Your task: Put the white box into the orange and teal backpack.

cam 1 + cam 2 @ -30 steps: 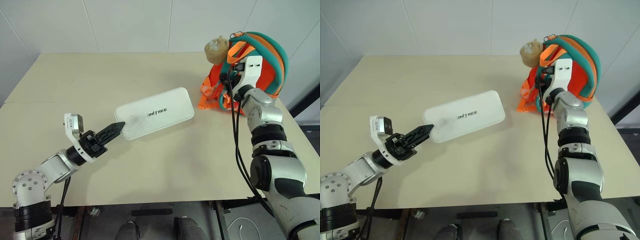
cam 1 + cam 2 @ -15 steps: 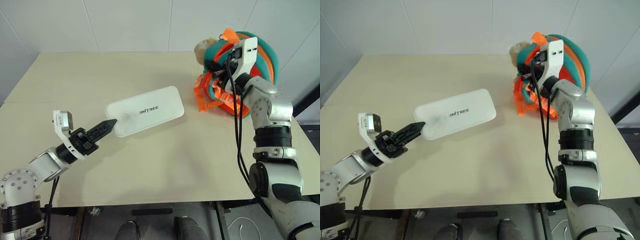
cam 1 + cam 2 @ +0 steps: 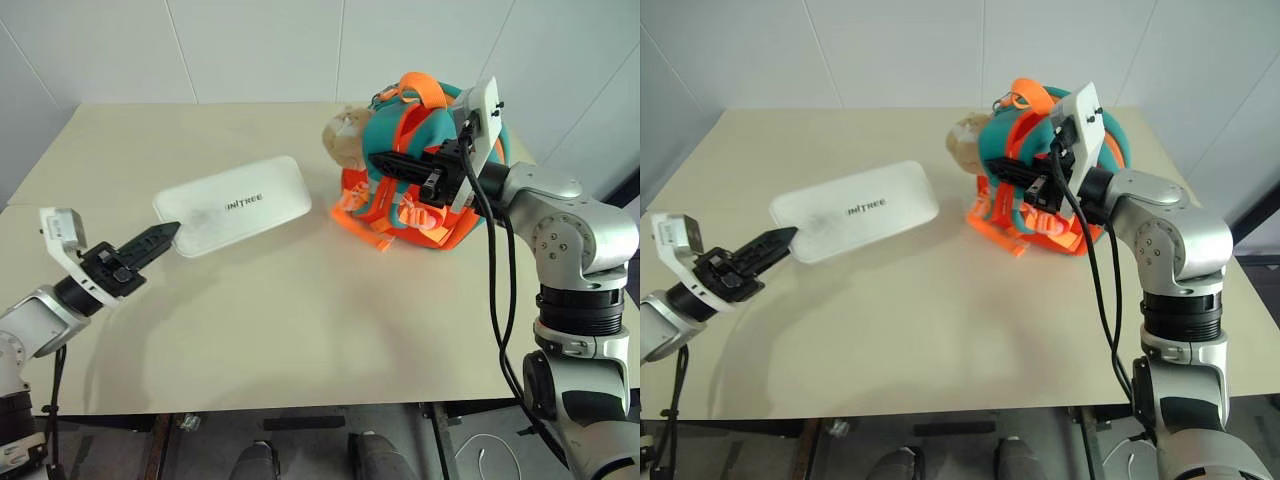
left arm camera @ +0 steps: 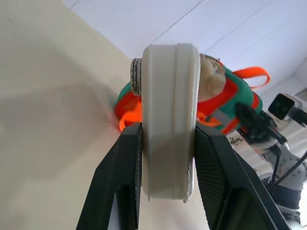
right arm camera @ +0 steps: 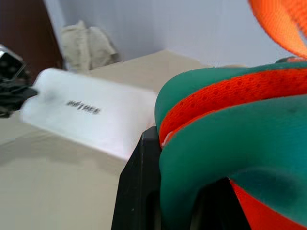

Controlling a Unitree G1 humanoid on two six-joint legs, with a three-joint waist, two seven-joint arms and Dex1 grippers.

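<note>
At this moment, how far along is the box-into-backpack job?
Done: the left gripper grips the end of the box, and the right gripper is shut on a teal strap of the backpack. In hand: both items are held over the table, side by side but apart. Left: the box is fully outside; opening the backpack and inserting it remain.

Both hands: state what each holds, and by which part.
Left hand pinches the white box across its thickness at one short end. Right hand is shut on a teal strap of the backpack.
</note>
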